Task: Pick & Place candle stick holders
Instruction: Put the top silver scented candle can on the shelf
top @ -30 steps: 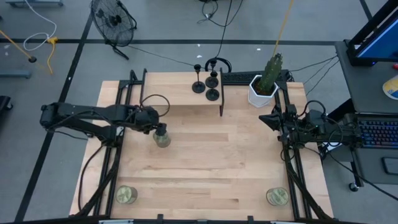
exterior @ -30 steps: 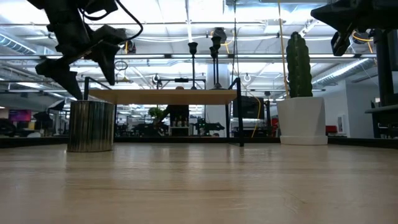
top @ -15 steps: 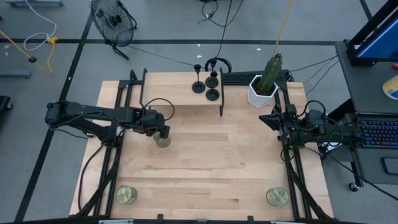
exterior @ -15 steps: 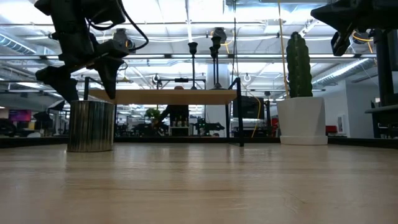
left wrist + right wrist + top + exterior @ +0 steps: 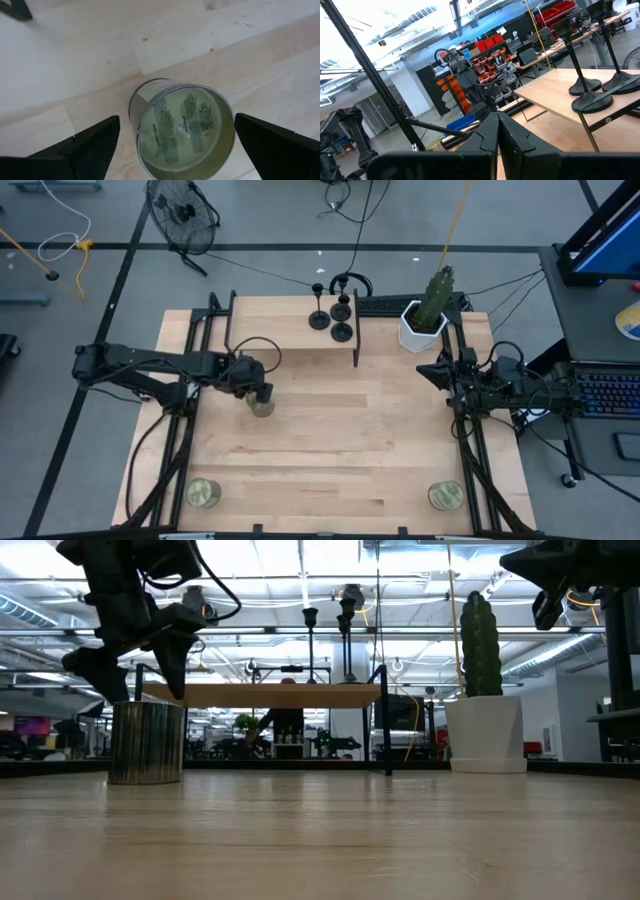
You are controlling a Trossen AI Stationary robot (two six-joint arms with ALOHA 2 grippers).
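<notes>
Three black candle stick holders stand on their round bases on a raised wooden shelf at the table's far side; they also show in the low view and the right wrist view. My left gripper hangs open, pointing steeply down, right over a metal tin candle with a greenish top. Its fingertips stand above and on either side of the tin's top, apart from it. My right gripper waits shut, raised at the table's right edge.
A cactus in a white pot stands far right, beside the shelf. Two more tin candles sit near the front corners. Bare wood lies across the table's middle.
My left gripper has come a little down, settling over the tin candle, and has stayed open. For the last half second it has kept still. The tin has not moved.
</notes>
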